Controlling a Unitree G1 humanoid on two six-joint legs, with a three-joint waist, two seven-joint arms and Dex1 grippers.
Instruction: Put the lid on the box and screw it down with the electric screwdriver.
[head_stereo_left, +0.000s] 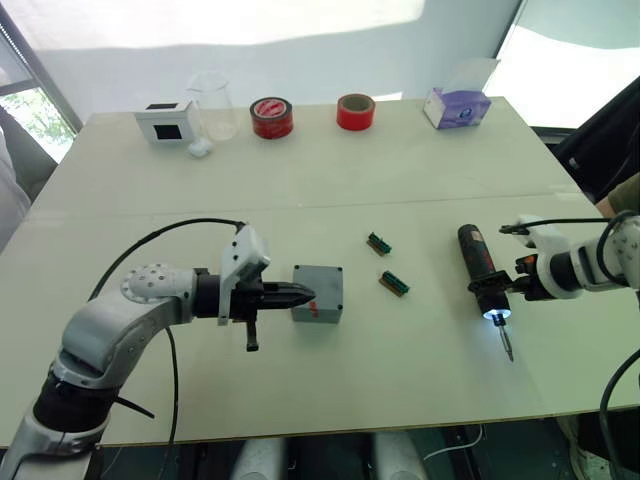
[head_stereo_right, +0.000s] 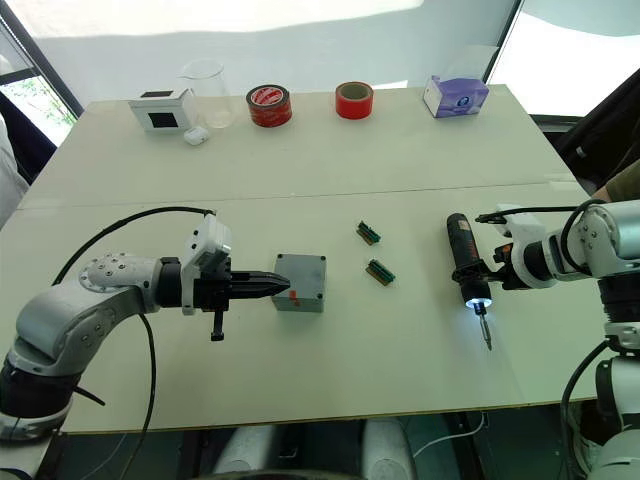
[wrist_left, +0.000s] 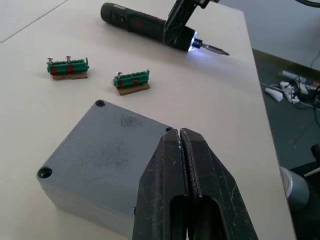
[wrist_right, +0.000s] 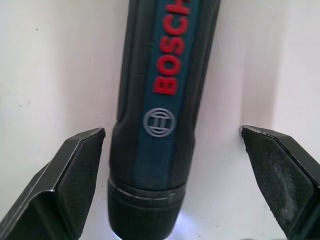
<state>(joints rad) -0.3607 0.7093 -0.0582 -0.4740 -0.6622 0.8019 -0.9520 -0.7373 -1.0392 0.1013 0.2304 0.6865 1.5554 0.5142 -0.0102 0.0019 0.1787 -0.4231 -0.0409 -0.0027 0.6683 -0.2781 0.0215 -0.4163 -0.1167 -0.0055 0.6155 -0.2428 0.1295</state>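
The grey box stands mid-table, its red mark facing the front edge. The lid lies flat on top of it, corner screw holes showing and a seam below the rim. My left gripper is shut with nothing in it, and its tips hover above the box. To the right the electric screwdriver lies on the table, its tip light on and its bit pointing toward the front edge. My right gripper is open. Its fingers straddle the tool's front end without touching it.
Two green terminal blocks lie between box and screwdriver. Along the back edge stand a white box with a black face, a glass beaker, two red tape rolls and a purple tissue box.
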